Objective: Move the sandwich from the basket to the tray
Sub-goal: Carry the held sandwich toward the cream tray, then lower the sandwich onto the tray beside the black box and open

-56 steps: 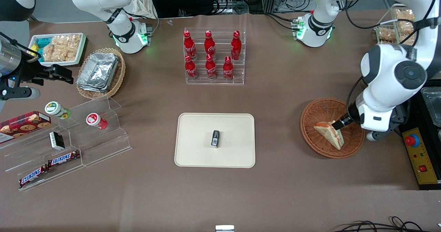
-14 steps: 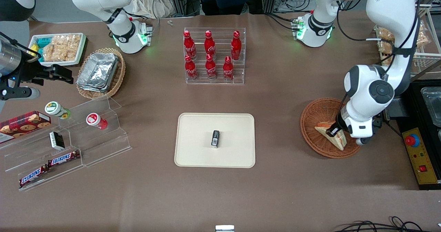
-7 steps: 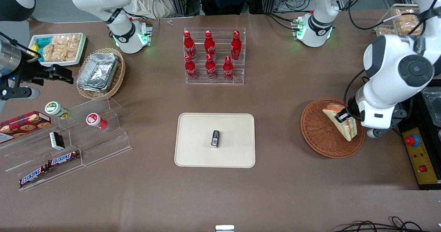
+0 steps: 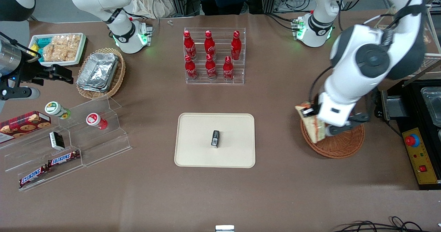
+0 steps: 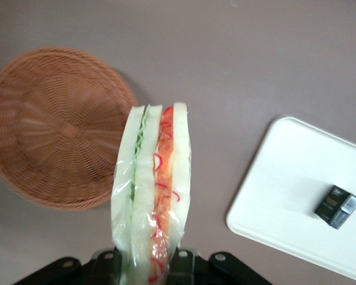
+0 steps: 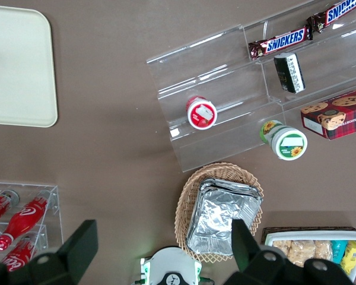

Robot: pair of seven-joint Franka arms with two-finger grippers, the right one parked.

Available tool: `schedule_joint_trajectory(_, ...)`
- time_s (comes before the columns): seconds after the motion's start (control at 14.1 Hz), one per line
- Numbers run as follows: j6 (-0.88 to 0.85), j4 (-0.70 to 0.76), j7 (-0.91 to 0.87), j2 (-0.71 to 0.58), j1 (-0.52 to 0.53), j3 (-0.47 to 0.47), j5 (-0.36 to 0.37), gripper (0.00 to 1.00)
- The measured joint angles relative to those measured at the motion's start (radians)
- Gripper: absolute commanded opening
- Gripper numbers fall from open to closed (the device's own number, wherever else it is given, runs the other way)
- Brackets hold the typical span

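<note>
Sandwich [image 5: 152, 196] is shown clamped between the two fingers of the left gripper [image 5: 148, 264], its wrapped wedge projecting straight out from the jaws with the cut edge exposed: pale bread layers, green filling on one side and orange-red filling on the other. The jaws are closed only as far as the thickness of the wedge allows, and one finger is pressed against each bread face; nothing else is touched by them. In the front view the sandwich [image 4: 311, 127] is seen hanging from the gripper [image 4: 307, 112] above the rim of the basket [image 4: 339, 144], at the edge of the basket that faces the tray [image 4: 193, 149]. It is held clear of the wicker, lifted out of the bowl. In the wrist view the basket [image 5: 53, 127] is seen just beside the held wedge, and no contents are visible in it. The tray [image 5: 285, 190] lies on the other flank of the jaws, apart from the sandwich, with brown table surface [image 5: 237, 65] between them. A small dark box [image 5: 337, 206] rests on the tray, well apart from the jaws.
</note>
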Motion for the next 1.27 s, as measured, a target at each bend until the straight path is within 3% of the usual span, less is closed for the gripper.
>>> schedule_joint_trajectory(0.5, 0.122, 0.297, -0.033, 0.429, -0.214, -0.003, 0.037, 0.28)
schedule_joint_trajectory(0.71, 0.168, 0.319, -0.037, 0.493, -0.256, -0.003, 0.045, 0.29)
schedule_joint_trajectory(1.06, 0.262, 0.305, -0.04, 0.543, -0.274, -0.002, 0.194, 0.3)
schedule_joint_trajectory(1.27, 0.305, 0.288, -0.037, 0.56, -0.278, -0.003, 0.213, 0.3)
